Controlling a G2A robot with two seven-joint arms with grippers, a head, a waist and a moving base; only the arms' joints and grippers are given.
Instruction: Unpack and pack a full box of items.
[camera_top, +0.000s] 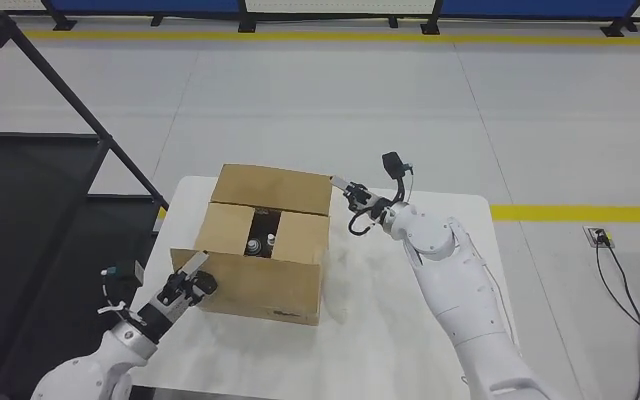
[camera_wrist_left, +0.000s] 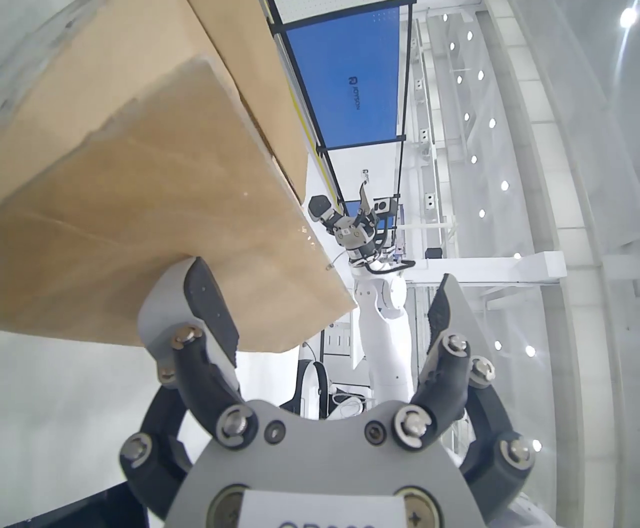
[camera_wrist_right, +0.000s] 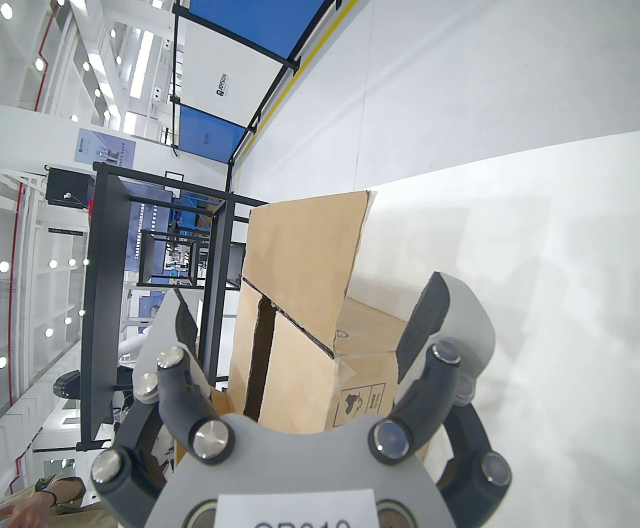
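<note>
At the box's near left corner, the left gripper's fingers stand wide apart and clamp nothing. One dark pad lies against the underside of the near flap, which juts out from the box. The other finger stands free of the card, with the flap's corner in the gap between the two. Behind them the gripper tilts up toward the box. The wrist and forearm slant back from that corner, out past the edge of the tabletop.

Beside the box's far right corner, the right gripper's fingers are likewise spread, with nothing held. In the right wrist view the box's corner and its raised far flap show between them, a little farther off. The gripper points at the right end of that flap; whether it touches the card I cannot tell. From there the wrist bends, and the forearm runs back along the box's right side above the tabletop, its elbow well apart from the box.

On the tabletop the box stands upright. Its far flap is lifted, and its two inner flaps lie nearly flat with a narrow gap between them. Through that gap, light-capped bottles show, standing inside the box.
</note>
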